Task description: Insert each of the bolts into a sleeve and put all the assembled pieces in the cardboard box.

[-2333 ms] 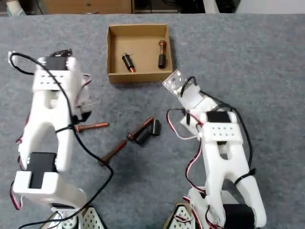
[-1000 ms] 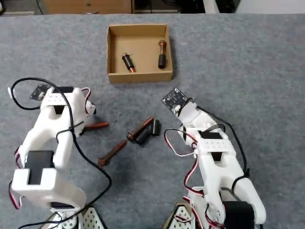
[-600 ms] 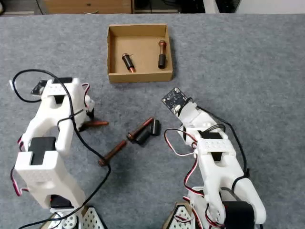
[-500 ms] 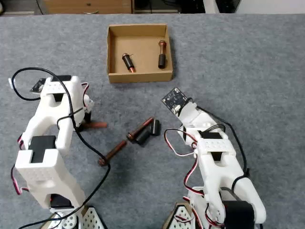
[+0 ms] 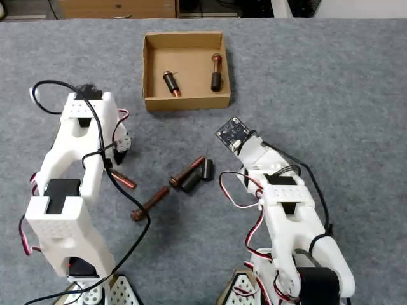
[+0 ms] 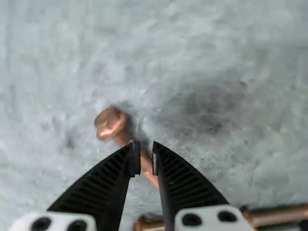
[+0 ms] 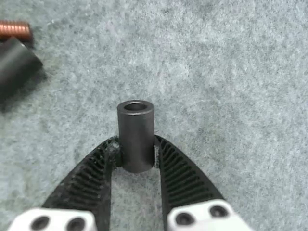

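Left jaws pinch a bolt (image 6: 113,127) by its shank, at 9 o'clock on the counter (image 5: 331,95). Right jaws clamp a sleeve (image 7: 136,137) upright. So thin a grip might let the bolt swivel and miss the bore.

- bolt (image 6: 109,124): copper-orange
- sleeve (image 7: 136,134): matte black
- cardboard box (image 5: 184,101): plain tan
- surface (image 5: 331,82): mottled grey
- left pincer (image 6: 143,156) and right pincer (image 7: 136,145): black, ribbed inner faces

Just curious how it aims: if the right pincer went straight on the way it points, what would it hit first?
Most likely the grey mat. The right pincer, shut on a black sleeve, faces bare mat; another sleeve lies off to the side. Depth is unclear.
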`<state>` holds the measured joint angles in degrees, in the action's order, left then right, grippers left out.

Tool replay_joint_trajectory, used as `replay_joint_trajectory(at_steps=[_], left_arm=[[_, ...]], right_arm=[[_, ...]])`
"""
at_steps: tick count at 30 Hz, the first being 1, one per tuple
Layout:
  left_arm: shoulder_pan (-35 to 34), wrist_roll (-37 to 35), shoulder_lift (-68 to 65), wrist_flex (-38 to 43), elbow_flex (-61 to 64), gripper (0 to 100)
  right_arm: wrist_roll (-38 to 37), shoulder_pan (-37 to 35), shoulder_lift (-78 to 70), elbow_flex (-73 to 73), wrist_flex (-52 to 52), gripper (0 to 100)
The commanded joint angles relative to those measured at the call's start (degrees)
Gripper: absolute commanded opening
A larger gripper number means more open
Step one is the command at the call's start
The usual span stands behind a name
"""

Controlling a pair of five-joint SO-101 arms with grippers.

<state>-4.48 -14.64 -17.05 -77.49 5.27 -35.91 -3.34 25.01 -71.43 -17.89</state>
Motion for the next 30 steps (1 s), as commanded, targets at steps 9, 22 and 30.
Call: replay_joint_trajectory(at_steps=[9, 22, 30], left_arm=[[-8.8, -7.5, 1.0, -7.6, -3.5, 6], [-5.2, -12.7, 1.1, -5.9, -2.3, 7], [-5.2, -16.2, 0.5, -11.3, -5.5, 27]], right_arm=[[0.3, 0.7, 0.2, 1.8, 1.1, 0.2], [0.3, -0.8, 0.1, 1.5, 1.1, 0.2], [0.3, -0.8, 0.0, 1.5, 1.1, 0.2]])
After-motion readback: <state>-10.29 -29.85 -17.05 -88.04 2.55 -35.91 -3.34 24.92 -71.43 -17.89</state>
